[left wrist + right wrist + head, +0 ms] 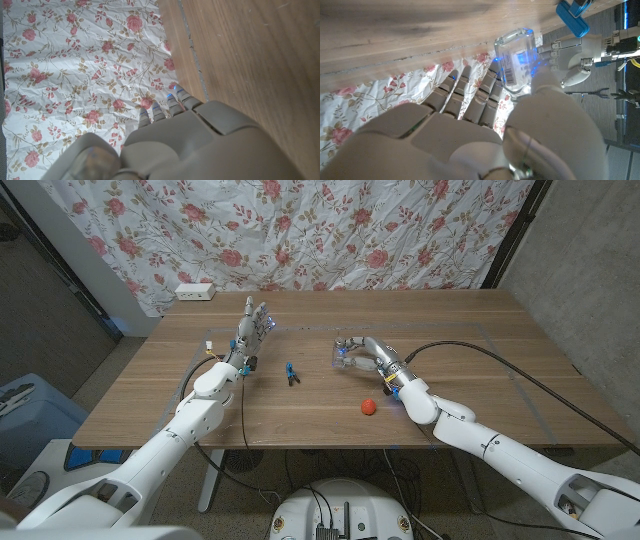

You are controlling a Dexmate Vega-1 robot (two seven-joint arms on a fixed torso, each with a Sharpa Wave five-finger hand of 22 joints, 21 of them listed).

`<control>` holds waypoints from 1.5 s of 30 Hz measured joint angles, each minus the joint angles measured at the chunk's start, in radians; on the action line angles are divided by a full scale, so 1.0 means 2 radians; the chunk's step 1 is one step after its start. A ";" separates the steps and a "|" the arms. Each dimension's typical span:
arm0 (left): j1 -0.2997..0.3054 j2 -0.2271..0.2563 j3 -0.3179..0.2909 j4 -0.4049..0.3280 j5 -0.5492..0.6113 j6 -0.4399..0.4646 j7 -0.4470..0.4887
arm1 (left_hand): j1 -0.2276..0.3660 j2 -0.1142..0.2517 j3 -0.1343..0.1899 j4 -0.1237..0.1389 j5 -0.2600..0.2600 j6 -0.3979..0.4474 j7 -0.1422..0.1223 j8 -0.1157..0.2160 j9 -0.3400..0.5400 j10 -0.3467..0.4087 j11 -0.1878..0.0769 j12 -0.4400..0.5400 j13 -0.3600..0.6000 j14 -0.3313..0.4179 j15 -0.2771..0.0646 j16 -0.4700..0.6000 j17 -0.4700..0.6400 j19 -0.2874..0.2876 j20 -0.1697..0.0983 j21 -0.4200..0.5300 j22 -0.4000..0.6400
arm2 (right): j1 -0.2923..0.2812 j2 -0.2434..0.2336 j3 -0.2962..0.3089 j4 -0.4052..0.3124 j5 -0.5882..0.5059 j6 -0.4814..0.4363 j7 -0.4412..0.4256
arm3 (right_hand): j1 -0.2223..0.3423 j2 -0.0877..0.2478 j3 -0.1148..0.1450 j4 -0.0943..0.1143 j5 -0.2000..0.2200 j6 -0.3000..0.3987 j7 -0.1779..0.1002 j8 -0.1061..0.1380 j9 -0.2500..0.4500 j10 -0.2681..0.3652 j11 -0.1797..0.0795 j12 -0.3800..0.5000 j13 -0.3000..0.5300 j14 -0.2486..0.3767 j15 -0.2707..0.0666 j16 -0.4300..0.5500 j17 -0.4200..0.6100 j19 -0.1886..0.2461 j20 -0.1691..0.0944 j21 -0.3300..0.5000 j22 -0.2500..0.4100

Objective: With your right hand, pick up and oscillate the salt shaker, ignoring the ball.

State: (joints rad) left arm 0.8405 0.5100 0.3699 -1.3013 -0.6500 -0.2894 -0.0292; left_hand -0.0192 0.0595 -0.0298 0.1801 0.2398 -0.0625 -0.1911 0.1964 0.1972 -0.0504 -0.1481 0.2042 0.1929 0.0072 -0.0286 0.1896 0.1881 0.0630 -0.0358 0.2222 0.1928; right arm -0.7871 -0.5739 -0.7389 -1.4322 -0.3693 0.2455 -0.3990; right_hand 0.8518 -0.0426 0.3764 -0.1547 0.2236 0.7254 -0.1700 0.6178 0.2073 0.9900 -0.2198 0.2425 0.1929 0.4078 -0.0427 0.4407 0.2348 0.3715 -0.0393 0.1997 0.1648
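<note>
The salt shaker (pixel 345 354) is clear glass with a label and is held above the table's middle, right of centre. My right hand (pixel 372 358) wraps around it. In the right wrist view the shaker (pixel 516 60) sits between the fingers (pixel 470 95) and the thumb (pixel 545 100), both touching its sides, with its end clear of the wood. A small red ball (pixel 368 407) lies on the table just nearer than this hand. My left hand (pixel 250 330) stands upright at centre left, fingers apart, holding nothing.
A blue clip (pixel 291 372) lies between the two hands. A white power strip (pixel 195 292) sits at the far left corner of the table (pixel 480 330). A floral curtain (pixel 330 230) hangs behind. A blue bin (pixel 25 415) stands on the floor at left.
</note>
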 measured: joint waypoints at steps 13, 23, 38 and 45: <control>0.000 0.000 0.000 0.000 0.000 0.000 0.000 | 0.000 0.000 0.000 0.000 0.000 0.000 0.000 0.000 0.000 0.000 0.000 0.000 0.000 0.000 0.000 0.000 0.000 0.000 0.000 0.000 0.000 | -0.005 -0.006 0.012 -0.020 -0.015 -0.017 -0.011 | 0.005 0.005 -0.002 -0.002 -0.002 0.000 0.000 0.002 0.000 0.004 -0.001 -0.003 0.000 0.007 -0.001 0.004 0.000 0.005 -0.001 0.000 0.000; 0.000 0.000 0.000 0.000 0.000 0.000 0.000 | 0.000 0.000 0.000 0.000 0.000 0.000 0.000 0.000 0.000 0.000 0.000 0.000 0.000 0.000 0.000 0.000 0.000 0.000 0.000 0.000 0.000 | -0.002 -0.007 0.015 -0.023 -0.033 -0.021 -0.032 | 0.009 0.008 -0.004 -0.004 -0.002 0.000 0.000 0.002 0.000 0.007 0.000 -0.004 0.000 0.011 0.000 0.006 0.000 0.009 -0.002 0.000 0.000; 0.000 0.000 0.000 0.000 0.000 0.000 0.000 | 0.000 0.000 0.000 0.000 0.000 0.000 0.000 0.000 0.000 0.000 0.000 0.000 0.000 0.000 0.000 0.000 0.000 0.000 0.000 0.000 0.000 | 0.010 -0.008 0.014 -0.012 -0.074 -0.016 -0.080 | 0.009 0.008 -0.004 -0.004 -0.007 0.000 0.000 0.001 0.003 0.008 -0.001 -0.008 0.003 0.016 -0.002 0.009 0.002 0.013 -0.002 0.000 0.000; 0.000 0.000 0.000 0.000 0.000 0.000 0.000 | 0.000 0.000 0.000 0.000 0.000 0.000 0.000 0.000 0.000 0.000 0.000 0.000 0.000 0.000 0.000 0.000 0.000 0.000 0.000 0.000 0.000 | 0.015 -0.008 0.009 -0.006 -0.104 -0.018 -0.113 | 0.022 0.008 -0.007 -0.006 -0.008 -0.002 -0.002 0.000 0.003 0.008 -0.001 -0.009 0.002 0.016 -0.002 0.013 0.003 0.018 0.000 0.000 0.000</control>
State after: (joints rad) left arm 0.8405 0.5105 0.3698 -1.3013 -0.6503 -0.2897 -0.0294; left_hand -0.0192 0.0595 -0.0298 0.1801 0.2398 -0.0625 -0.1911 0.1964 0.1973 -0.0504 -0.1481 0.2042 0.1929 0.0072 -0.0286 0.1896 0.1882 0.0629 -0.0358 0.2222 0.1928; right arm -0.7566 -0.5903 -0.7206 -1.4434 -0.5772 0.2098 -0.6253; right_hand 0.8956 -0.0262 0.3630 -0.1662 0.2083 0.7215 -0.1739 0.6175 0.2142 1.0058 -0.2216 0.2237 0.1976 0.4398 -0.0465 0.4674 0.2405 0.4072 -0.0392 0.2005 0.1648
